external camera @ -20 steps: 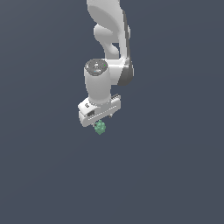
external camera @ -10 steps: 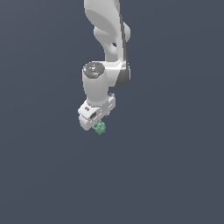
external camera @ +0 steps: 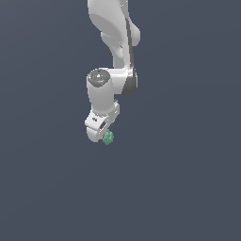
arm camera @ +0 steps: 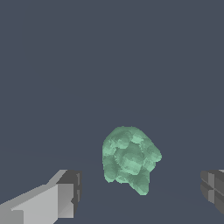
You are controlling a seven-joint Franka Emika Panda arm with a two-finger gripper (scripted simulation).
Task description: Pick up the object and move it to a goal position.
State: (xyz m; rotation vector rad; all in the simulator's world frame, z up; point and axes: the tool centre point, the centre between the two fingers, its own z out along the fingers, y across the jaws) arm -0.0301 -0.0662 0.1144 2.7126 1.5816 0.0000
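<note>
1. Object (arm camera: 130,159): a lumpy teal-green lump, lying just below the end effector (external camera: 104,136) in the exterior view and peeking out at that view's right of the white hand.
2. In the wrist view it sits between the two fingers (arm camera: 65,192), touching neither; there is clear gap on each side, so the end effector is open and holds nothing.
3. The step in hand looks like the final descent before the grasp. To do it well, I would judge: keep the object centred between the pads, lower until the pads reach past its widest part, then close evenly.
4. Its surface is knobbly and irregular, so a pad could land on a bump and push the lump sideways; a slow, centred close seems safest.
5. Hard to make out: the plain grey ground gives no shadow or edge, so the height of the fingers above the surface cannot be told.
6. One finger is cut off by the wrist view's edge, and the hand hides the fingertips in the exterior view.
7. No goal marker shows in either view.
</note>
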